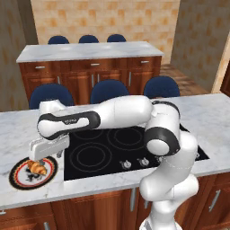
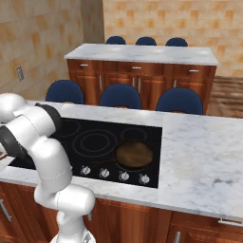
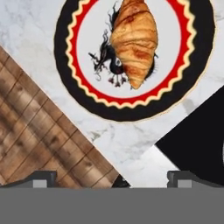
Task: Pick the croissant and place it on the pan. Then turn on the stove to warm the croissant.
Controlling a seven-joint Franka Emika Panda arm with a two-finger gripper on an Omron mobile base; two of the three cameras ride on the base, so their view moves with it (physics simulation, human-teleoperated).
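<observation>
The golden-brown croissant [image 1: 37,168] [image 3: 134,41] lies on a round white plate with a red-and-black rim [image 1: 18,179] [image 3: 131,111], on the marble counter left of the stove [image 1: 103,148]. My gripper [image 1: 43,157] [image 3: 112,179] hovers just above the plate, apart from the croissant. It is open, with both dark fingertips [image 3: 43,177] spread wide and nothing between them. The small dark pan [image 2: 134,154] sits on the front right burner of the black cooktop [image 2: 95,142], just behind the row of silver knobs [image 2: 114,174] [image 1: 143,161].
The counter's front edge runs close below the plate, with wooden floor [image 3: 39,131] beyond it. Blue chairs [image 1: 110,90] stand behind the counter, and a second marble-topped island [image 1: 90,51] lies farther back. Bare marble [image 2: 204,156] stretches right of the stove.
</observation>
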